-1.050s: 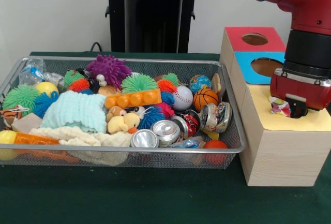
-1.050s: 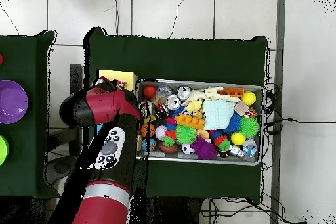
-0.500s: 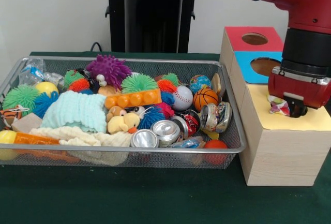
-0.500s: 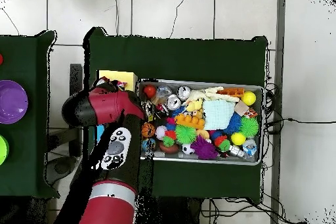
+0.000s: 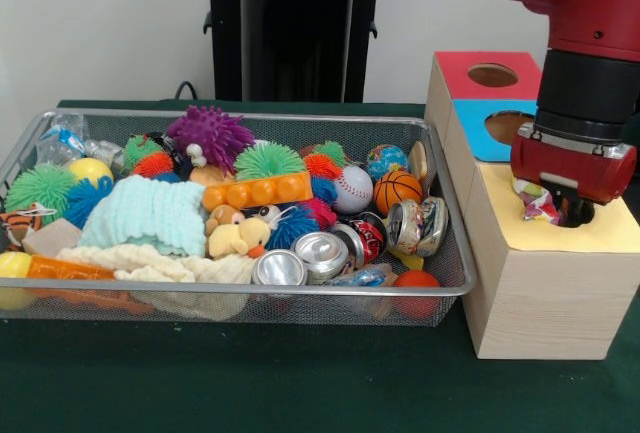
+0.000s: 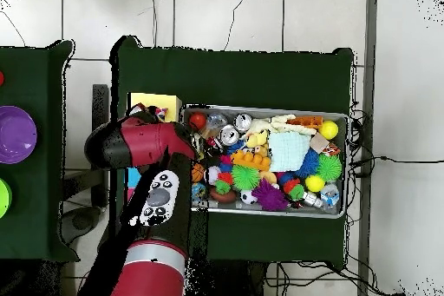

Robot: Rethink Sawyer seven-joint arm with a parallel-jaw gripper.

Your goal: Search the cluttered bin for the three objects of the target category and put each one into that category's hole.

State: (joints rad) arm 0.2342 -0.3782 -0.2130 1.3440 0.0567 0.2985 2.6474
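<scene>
Front view
Gripper (image 5: 560,215): seen low over the yellow section (image 5: 615,233) of the wooden box (image 5: 540,293); whether it is apart or together cannot be told, since its tip is hidden in the hole there.
Crumpled item (image 5: 535,201): a small wad, white with red and yellow patches, seen pressed against the side of the gripper just above the yellow surface; whether it is clamped or only touching cannot be told.
Box holes: a round hole in the blue section (image 5: 500,128) and another in the red section (image 5: 490,75) are seen beyond the gripper, farther along the box top.
Wire bin (image 5: 440,283): placed beside the box, well to the side of the gripper, and filled with clutter.
Bin contents nearest the gripper: crushed cans (image 5: 420,225), a small basketball (image 5: 397,191), a baseball (image 5: 352,189), a globe ball (image 5: 385,161).
Bin contents farther off: a purple spiky ball (image 5: 210,135), a mint knitted cloth (image 5: 145,215), a yellow plush duck (image 5: 240,238).
Bench (image 5: 250,383): covered in dark green cloth.

Overhead view
Arm (image 6: 143,149): the red arm is seen lying over the box, so the gripper and most of the wad are hidden under it.
Yellow section (image 6: 156,101): one corner shows past the arm.
Wire bin (image 6: 347,167): seen just beside the arm.
</scene>
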